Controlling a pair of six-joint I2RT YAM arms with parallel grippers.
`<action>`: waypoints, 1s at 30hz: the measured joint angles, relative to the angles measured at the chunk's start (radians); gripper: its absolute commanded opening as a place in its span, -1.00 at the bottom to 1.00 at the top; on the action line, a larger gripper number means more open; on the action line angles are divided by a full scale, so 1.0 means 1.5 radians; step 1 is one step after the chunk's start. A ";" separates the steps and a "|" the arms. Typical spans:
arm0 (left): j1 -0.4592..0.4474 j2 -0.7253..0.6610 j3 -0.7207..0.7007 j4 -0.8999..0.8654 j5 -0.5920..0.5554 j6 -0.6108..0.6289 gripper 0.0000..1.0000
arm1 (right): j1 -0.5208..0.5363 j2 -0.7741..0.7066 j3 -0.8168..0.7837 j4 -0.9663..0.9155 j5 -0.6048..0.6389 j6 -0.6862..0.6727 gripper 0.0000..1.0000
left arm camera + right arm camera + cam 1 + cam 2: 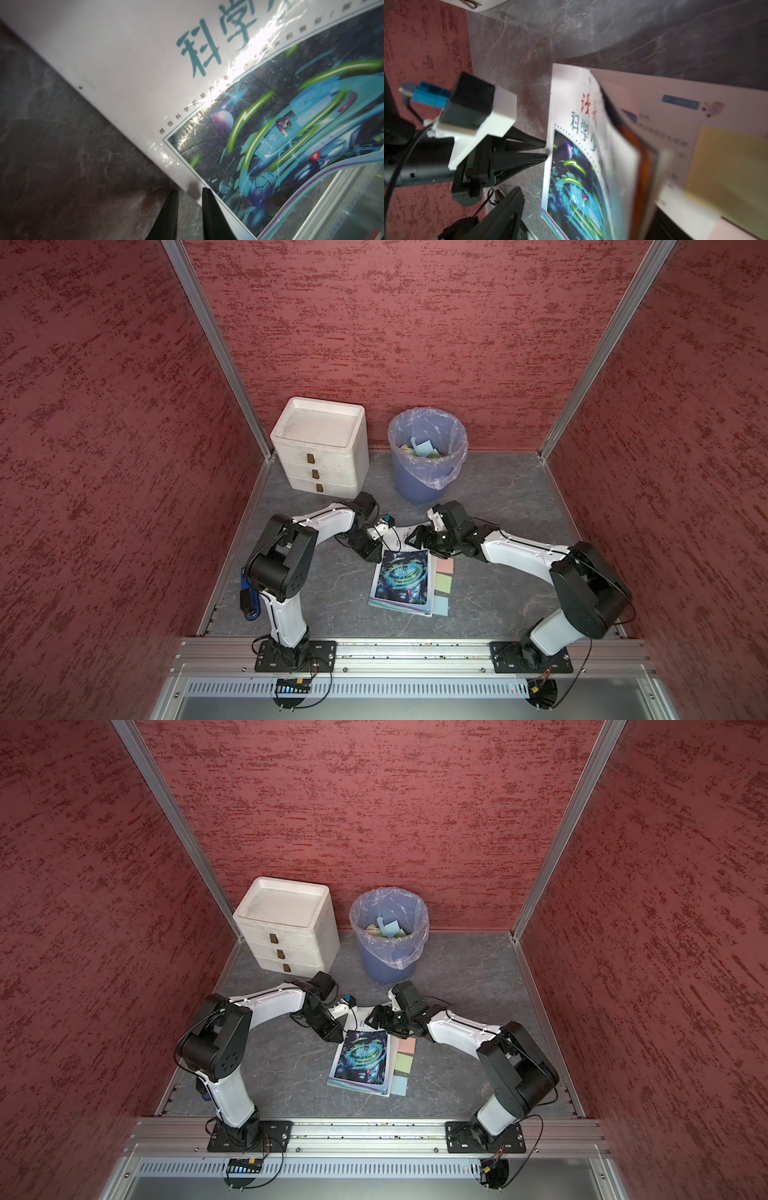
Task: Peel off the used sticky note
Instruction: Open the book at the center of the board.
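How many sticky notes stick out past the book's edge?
3: pink note farthest from the arm bases, green note midway, blue note nearest. More may be hidden inside the book.

The book cover (401,578) is seen as glossy laminated paper; the sticky notes (443,583) are matt paper. The table (498,580) is faced in smooth grey stone-look sheet, the walls (415,344) coated rough. The frame rails (415,655) are made of brushed metal. The bin (415,489) is blue plastic, lined with thin translucent film; the drawer unit (320,452) is scuffed white plastic.
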 measured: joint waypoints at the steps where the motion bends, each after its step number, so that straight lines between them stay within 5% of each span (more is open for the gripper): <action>1: 0.014 -0.004 0.000 -0.003 0.012 0.000 -0.56 | 0.009 -0.006 0.003 0.000 -0.002 0.001 0.72; 15: 0.207 -0.108 0.012 -0.066 0.105 0.038 -0.55 | 0.116 0.032 0.103 0.010 0.004 0.030 0.97; 30: 0.303 -0.203 0.062 -0.155 0.153 0.075 -0.52 | 0.156 0.202 0.216 0.048 -0.011 0.061 0.97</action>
